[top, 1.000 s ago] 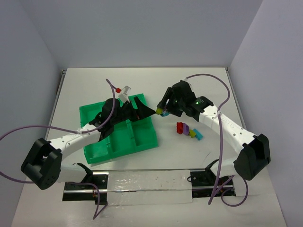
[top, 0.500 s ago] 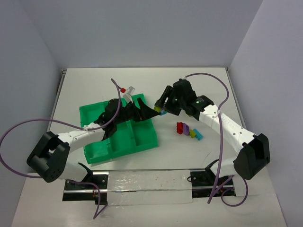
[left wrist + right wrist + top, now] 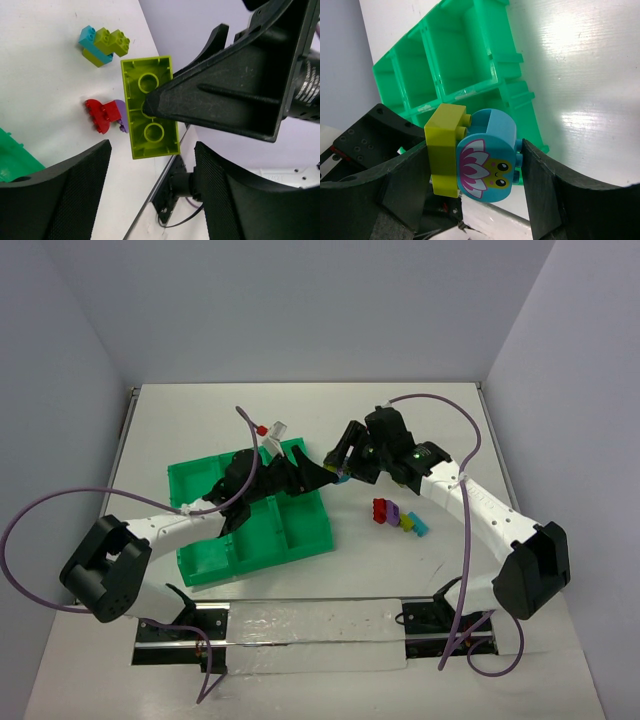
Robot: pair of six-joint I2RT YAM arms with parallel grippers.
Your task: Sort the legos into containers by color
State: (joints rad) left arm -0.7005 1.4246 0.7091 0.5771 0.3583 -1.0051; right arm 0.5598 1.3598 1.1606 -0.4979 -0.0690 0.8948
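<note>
My right gripper (image 3: pixel 338 470) is shut on a yellow-green lego (image 3: pixel 445 150) joined to a light blue lego (image 3: pixel 487 155) with a flower picture, held in the air over the right far corner of the green tray (image 3: pixel 200 485). My left gripper (image 3: pixel 320 473) is open right next to it. In the left wrist view the yellow-green lego's underside (image 3: pixel 150 114) hangs just ahead of my open left gripper (image 3: pixel 150 195), pinched by a right finger (image 3: pixel 225 95). More legos, red (image 3: pixel 380 509), purple (image 3: pixel 393 511), yellow-green (image 3: pixel 407 521) and light blue (image 3: pixel 419 527), lie on the table to the tray's right.
The tray's compartments (image 3: pixel 450 60) in the right wrist view hold nothing that I can see. Both arms meet above the tray's far right side. Purple cables loop off each arm. A metal rail (image 3: pixel 300 630) runs along the near edge.
My left gripper has moved right to meet the right gripper. My right gripper has shifted a little left with the joined legos.
</note>
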